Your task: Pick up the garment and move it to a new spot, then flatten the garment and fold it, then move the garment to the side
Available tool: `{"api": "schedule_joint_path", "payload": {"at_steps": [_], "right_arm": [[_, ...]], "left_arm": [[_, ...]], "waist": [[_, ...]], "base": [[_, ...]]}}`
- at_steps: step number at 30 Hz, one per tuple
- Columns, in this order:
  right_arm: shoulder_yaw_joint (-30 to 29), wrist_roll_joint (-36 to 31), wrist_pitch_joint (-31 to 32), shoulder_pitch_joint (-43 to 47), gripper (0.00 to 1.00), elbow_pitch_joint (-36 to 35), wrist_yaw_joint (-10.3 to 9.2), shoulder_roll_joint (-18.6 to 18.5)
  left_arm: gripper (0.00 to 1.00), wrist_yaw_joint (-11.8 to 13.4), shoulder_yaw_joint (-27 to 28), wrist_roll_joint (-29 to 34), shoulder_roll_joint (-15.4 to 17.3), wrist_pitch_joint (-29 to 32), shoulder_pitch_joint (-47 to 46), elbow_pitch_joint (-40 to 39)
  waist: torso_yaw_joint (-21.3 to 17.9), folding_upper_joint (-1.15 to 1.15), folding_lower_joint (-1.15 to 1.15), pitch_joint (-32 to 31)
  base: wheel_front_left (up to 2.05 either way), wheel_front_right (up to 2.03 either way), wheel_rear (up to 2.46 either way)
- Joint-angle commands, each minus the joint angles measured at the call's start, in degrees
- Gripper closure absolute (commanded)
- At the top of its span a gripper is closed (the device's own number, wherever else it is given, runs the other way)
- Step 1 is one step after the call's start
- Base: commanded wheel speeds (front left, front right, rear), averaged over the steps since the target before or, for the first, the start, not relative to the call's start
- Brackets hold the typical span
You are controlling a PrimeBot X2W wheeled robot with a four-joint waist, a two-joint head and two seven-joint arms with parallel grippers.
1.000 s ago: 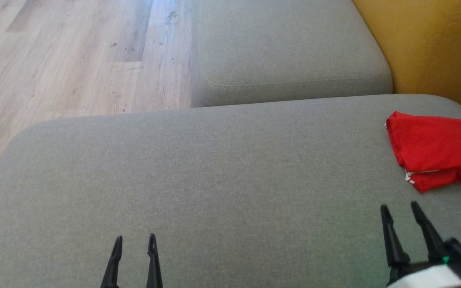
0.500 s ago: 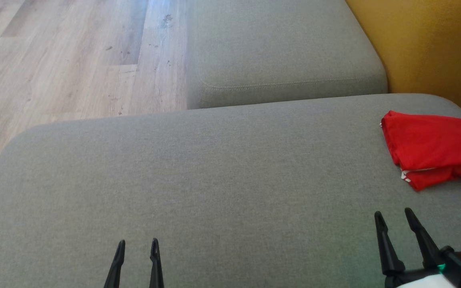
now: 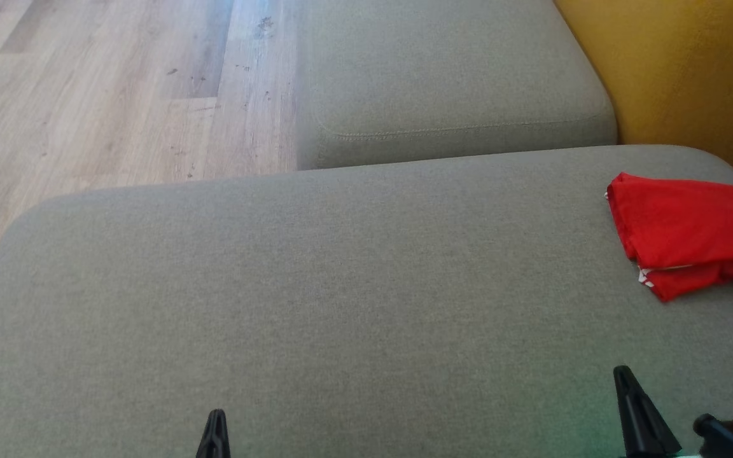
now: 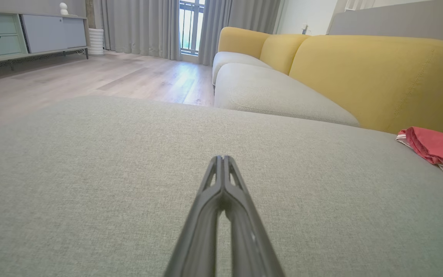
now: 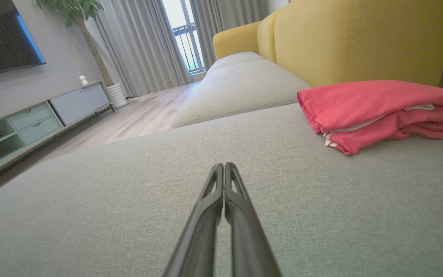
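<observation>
Red garment lies on grey cushion by yellow backrest, with left end effector and right end effector clenched empty.

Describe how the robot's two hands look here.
Both match: the left hand and right hand each have two long, slim, dark grey-black fingers tapering to narrow tips, with slotted cut-outs just behind the tips. In the head view a black blocky part sits beside the right hand's finger.
</observation>
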Motion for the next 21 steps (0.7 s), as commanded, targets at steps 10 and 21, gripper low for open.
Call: {"api": "schedule_joint_path", "payload": {"at_steps": [10,21], "right_arm": [[-1.4,7.1,1.5,-4.1,1.0,-1.3,0.06,0.4],[-2.3,14.1,3.1,-5.8,1.0,-0.9,0.1,0.8]], "left_arm": [[1.0,-1.6,2.0,-7.7,0.6,1.2,-4.1,-0.6],[1.0,-3.0,3.4,-15.3,0.9,2.7,-6.2,0.3]], "waist": [[0.0,0.0,0.0,0.7],[0.0,0.0,0.0,1.4]], "base": [[0.0,0.0,0.0],[0.0,0.0,0.0]]}}
